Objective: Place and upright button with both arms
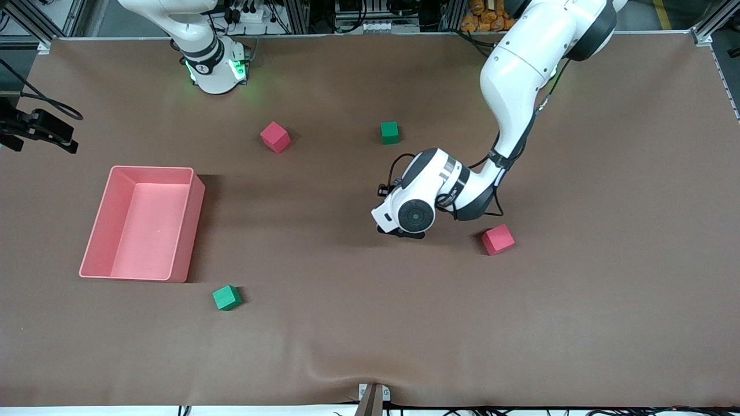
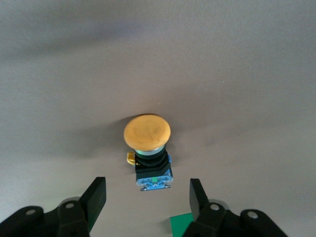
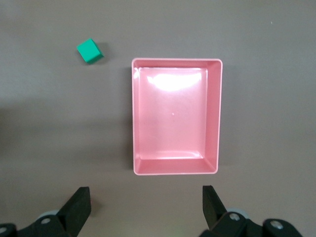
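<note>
The button (image 2: 148, 133) lies on the brown table with its orange cap away from my left gripper and its black body and bluish end (image 2: 154, 180) toward the fingers. It looks tipped over, not upright. My left gripper (image 2: 146, 200) is open, its fingers either side of the bluish end and a little short of it, touching nothing. In the front view the left gripper (image 1: 400, 232) is low over the table's middle and hides the button. My right gripper (image 3: 146, 207) is open and empty, high above the table beside the pink bin (image 3: 218, 113); the front view shows it at its left edge.
The pink bin (image 1: 191, 231) stands toward the right arm's end, empty. A green cube (image 1: 226, 297) lies nearer the camera than the bin and also shows in the right wrist view (image 3: 90, 51). A red cube (image 1: 498, 239) lies beside the left gripper. Another red cube (image 1: 275, 137) and green cube (image 1: 389, 132) lie nearer the bases.
</note>
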`<act>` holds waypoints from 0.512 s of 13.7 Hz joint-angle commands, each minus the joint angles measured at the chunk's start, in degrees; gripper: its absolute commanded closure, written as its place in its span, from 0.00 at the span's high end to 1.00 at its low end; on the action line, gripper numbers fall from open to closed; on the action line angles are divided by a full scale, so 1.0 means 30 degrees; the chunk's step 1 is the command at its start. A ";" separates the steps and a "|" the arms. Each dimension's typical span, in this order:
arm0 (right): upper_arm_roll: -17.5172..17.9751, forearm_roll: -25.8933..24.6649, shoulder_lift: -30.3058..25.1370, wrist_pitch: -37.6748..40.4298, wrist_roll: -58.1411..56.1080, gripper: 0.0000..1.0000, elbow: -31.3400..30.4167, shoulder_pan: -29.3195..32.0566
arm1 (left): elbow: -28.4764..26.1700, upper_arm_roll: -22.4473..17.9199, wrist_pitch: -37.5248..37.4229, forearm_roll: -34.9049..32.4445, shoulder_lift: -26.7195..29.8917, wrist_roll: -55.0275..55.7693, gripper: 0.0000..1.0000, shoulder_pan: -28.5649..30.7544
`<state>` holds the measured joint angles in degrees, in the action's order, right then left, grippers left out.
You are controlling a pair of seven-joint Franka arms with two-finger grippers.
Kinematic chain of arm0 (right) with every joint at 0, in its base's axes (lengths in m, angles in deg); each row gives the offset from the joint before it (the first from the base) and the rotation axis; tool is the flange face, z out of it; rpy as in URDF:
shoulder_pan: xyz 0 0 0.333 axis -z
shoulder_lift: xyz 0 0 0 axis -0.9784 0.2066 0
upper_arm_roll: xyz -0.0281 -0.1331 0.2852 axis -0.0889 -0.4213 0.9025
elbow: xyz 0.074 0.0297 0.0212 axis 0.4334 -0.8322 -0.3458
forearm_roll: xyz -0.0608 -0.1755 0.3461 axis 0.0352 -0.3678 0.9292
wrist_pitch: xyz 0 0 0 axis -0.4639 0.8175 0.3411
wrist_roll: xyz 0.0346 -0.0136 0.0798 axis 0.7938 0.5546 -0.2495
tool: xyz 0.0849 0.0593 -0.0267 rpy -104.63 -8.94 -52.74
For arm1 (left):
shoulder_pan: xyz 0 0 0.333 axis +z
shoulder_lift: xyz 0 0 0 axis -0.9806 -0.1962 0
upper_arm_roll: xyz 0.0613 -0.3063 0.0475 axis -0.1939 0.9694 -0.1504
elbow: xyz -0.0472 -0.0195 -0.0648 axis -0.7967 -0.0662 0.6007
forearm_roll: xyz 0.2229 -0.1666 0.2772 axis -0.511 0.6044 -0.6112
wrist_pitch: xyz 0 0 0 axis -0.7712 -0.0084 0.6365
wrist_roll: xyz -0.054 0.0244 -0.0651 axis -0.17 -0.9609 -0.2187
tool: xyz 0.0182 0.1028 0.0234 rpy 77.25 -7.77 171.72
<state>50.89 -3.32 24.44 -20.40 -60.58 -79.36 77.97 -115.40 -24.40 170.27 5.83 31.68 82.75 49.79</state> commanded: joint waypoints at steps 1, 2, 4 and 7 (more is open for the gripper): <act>-0.0004 0.2260 0.0210 0.0327 -0.0232 1.00 0.0843 0.1524 | 0.0204 -0.0297 0.0102 0.0157 -0.0288 0.0583 0.77 -0.0590; -0.0034 0.2617 0.0210 0.0385 -0.0436 1.00 0.0844 0.1763 | 0.0175 -0.0326 0.0102 0.0127 -0.0406 0.0642 0.77 -0.0621; 0.0024 0.2417 0.0210 0.0386 -0.1459 1.00 0.0698 0.1561 | 0.0174 -0.0326 0.0102 0.0098 -0.0553 0.0992 0.75 -0.0796; 0.0025 0.1949 0.0210 0.0415 -0.1522 1.00 0.0610 0.1473 | 0.0145 -0.0326 0.0102 0.0010 -0.0670 0.1140 0.72 -0.0856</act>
<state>50.54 3.02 24.65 -19.93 -64.26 -78.30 82.18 -115.44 -24.76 170.28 5.83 29.96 84.92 47.93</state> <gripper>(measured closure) 0.000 0.260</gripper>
